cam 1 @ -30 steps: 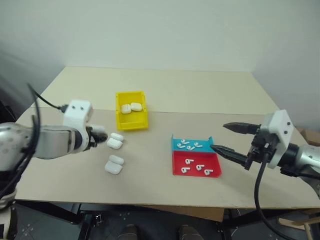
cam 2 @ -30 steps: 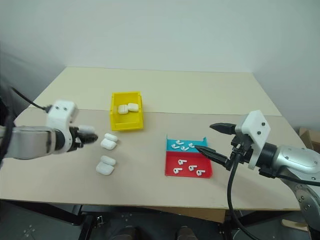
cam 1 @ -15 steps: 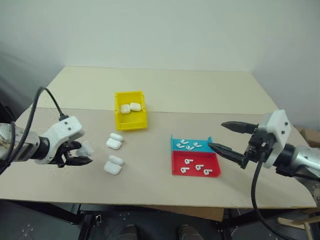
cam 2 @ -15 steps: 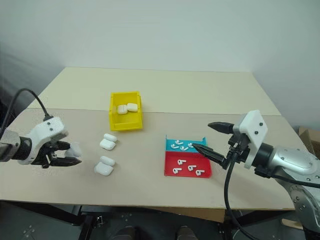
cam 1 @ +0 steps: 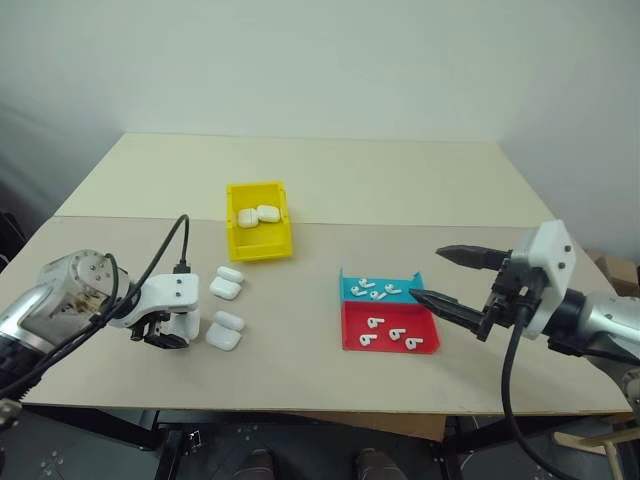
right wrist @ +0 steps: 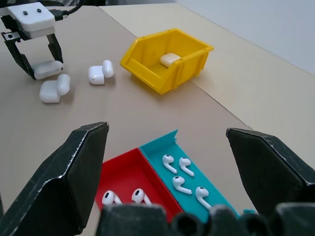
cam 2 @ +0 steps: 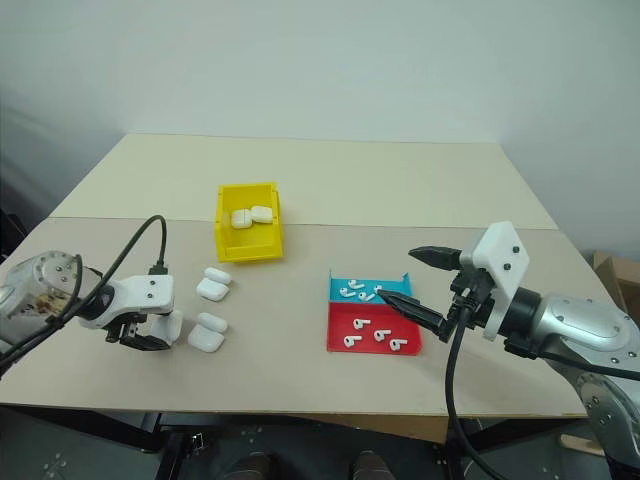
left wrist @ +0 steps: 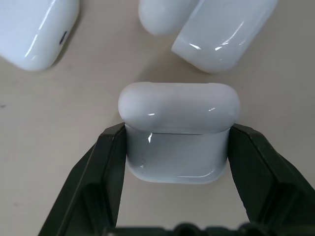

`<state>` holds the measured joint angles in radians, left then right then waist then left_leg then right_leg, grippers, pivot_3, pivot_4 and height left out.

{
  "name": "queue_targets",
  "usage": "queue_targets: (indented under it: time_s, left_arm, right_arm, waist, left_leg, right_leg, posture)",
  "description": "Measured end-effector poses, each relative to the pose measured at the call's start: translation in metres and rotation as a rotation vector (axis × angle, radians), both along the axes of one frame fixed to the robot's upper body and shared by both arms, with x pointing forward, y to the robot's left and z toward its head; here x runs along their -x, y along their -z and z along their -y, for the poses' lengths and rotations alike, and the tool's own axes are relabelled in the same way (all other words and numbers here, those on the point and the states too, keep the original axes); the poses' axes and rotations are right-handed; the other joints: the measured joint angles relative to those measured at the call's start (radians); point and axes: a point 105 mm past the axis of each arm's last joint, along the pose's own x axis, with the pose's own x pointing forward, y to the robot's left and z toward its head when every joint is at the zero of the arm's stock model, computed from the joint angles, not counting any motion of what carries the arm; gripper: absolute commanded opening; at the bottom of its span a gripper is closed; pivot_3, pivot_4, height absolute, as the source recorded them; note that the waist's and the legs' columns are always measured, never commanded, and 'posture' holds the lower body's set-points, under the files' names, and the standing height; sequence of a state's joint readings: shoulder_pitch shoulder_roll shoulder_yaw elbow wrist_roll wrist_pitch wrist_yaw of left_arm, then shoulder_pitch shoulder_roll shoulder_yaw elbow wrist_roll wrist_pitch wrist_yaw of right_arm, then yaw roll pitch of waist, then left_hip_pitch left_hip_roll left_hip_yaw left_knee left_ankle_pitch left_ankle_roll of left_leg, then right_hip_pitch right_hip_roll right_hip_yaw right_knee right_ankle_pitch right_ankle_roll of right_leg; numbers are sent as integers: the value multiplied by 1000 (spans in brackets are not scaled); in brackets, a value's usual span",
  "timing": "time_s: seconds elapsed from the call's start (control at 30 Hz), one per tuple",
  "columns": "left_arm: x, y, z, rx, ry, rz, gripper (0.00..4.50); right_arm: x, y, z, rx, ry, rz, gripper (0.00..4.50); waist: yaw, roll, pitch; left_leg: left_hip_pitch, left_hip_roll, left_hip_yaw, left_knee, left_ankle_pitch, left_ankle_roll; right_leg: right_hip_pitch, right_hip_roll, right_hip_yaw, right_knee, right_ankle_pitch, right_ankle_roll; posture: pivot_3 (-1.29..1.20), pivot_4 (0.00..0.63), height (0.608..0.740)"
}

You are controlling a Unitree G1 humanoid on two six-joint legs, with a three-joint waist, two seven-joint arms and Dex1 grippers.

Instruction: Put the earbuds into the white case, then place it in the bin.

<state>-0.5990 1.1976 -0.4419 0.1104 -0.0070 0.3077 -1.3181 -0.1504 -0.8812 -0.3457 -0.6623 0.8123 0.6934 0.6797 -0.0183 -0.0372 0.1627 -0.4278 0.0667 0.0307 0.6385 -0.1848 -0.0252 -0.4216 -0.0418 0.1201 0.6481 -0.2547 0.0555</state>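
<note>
Table (cam 1: 400,170) with a yellow bin (cam 1: 260,222), two trays of earbuds (cam 1: 388,335) and loose white cases.

The left gripper (left wrist: 176,147) points down, pinching a closed, glossy white case (left wrist: 177,130) across its long axis, low over the tabletop beside two open cases. The right gripper (cam 1: 452,280) hangs spread wide just beside the trays, nearer the earbuds, which lie small and scattered.

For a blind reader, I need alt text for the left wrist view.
The left gripper clamps a closed white case between its two black fingers, above the beige table. Two more white cases lie beyond it.
</note>
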Motion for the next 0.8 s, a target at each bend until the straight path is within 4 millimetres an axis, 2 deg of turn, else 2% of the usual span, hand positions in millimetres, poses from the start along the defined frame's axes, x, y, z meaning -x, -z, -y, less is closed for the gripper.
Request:
queue_targets:
  time_s: [0.1,0.27,0.8]
  left_arm:
    - [-4,-1,-3,-51,20,0,2786]
    - [-2,0,-7,-87,34,-12,4412]
    - [-3,1,-11,-117,21,-42,4460]
  right_arm:
    - [0,-3,-1,0,-6,-3,4500]
    - [1,-5,0,1,-3,-11,4500]
    - [1,-9,-1,-6,-4,-16,4500]
  waist:
    - [1,0,0]
    - [-7,1,-1]
    - [-24,2,-2]
  left_leg:
    - [1,0,0,1,0,0]
    - [2,0,0,1,-1,1]
    - [3,0,0,1,-1,2]
  right_leg:
    - [1,0,0,0,0,0]
    - [2,0,0,1,0,0]
    - [3,0,0,2,0,1]
  posture:
    - [0,150,740]
    - [0,150,740]
    - [0,150,740]
